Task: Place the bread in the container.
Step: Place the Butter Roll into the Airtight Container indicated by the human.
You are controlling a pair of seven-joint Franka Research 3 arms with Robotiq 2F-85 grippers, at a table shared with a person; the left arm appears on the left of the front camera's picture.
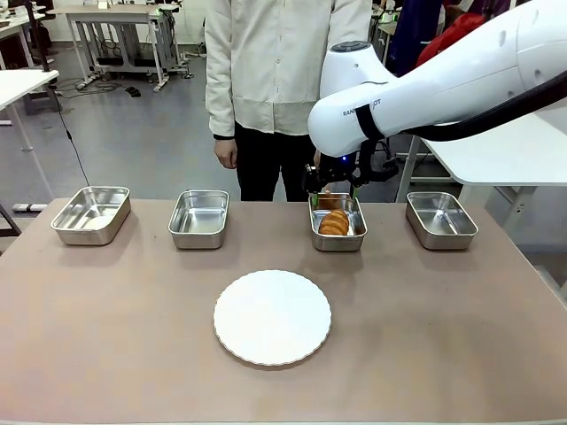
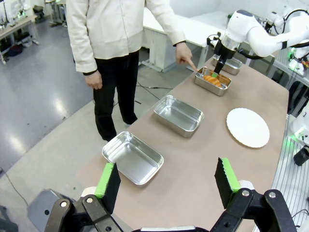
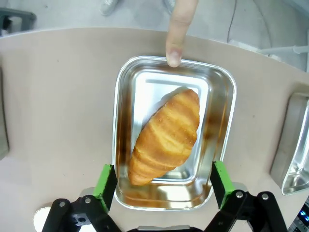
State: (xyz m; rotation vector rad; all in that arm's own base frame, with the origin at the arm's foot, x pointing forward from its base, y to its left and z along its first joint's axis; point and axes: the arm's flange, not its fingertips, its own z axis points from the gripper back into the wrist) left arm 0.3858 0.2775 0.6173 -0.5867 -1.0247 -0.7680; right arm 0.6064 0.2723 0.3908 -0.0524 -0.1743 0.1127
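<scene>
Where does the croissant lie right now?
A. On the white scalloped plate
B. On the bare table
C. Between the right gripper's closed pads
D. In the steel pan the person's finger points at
D: the croissant rests inside the pan, at whose rim the person's finger points; the right gripper stands open above it.

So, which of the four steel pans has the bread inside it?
The container third from the robot's left, under the open right gripper. It holds the bread, and a person's finger touches its rim; the other three pans are empty.

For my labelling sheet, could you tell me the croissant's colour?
The croissant is golden-brown with ridged bands, clearest in the right wrist view.
</scene>
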